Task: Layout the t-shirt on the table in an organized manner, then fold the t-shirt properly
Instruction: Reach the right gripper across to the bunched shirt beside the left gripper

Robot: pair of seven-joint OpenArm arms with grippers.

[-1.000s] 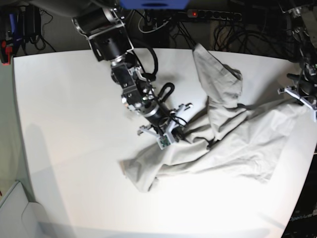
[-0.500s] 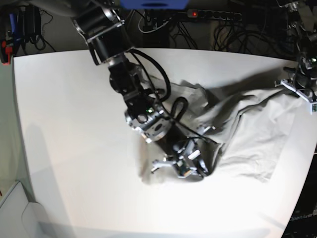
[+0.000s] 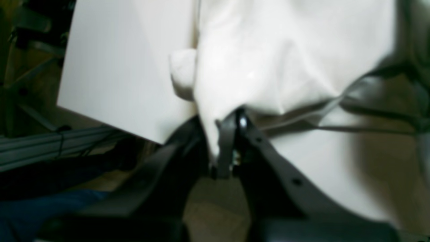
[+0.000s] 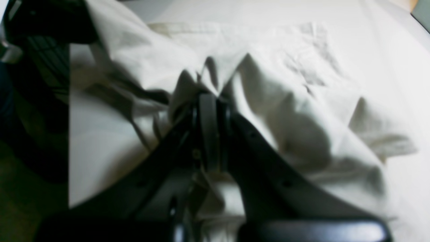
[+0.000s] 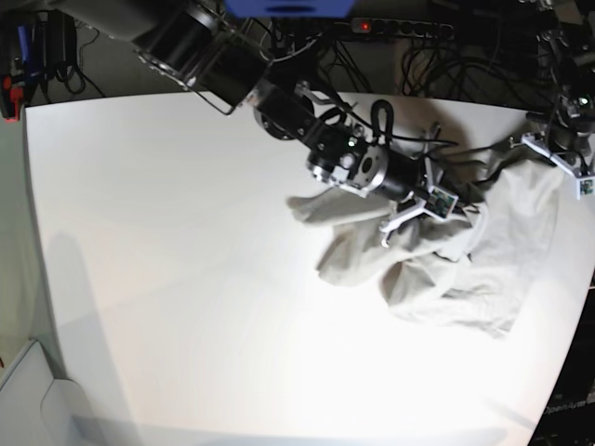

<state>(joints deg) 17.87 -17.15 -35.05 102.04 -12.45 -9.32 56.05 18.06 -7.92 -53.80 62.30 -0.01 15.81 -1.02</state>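
- Currently both jaws are clamped on the t-shirt (image 5: 446, 269): right gripper (image 4: 210, 97) mid-cloth, left gripper (image 3: 231, 127) at an edge.
- Risk: bunched folds over the tabletop (image 5: 167, 242) could tangle if the arms pull unevenly.

Both the left gripper (image 3: 231, 148) and right gripper (image 4: 210, 111) are clamped closed.

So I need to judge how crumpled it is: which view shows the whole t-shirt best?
The base view: the t-shirt lies bunched toward one side of the table, outline mostly visible. The right and left wrist views show only blurry close-up folds at each end effector.
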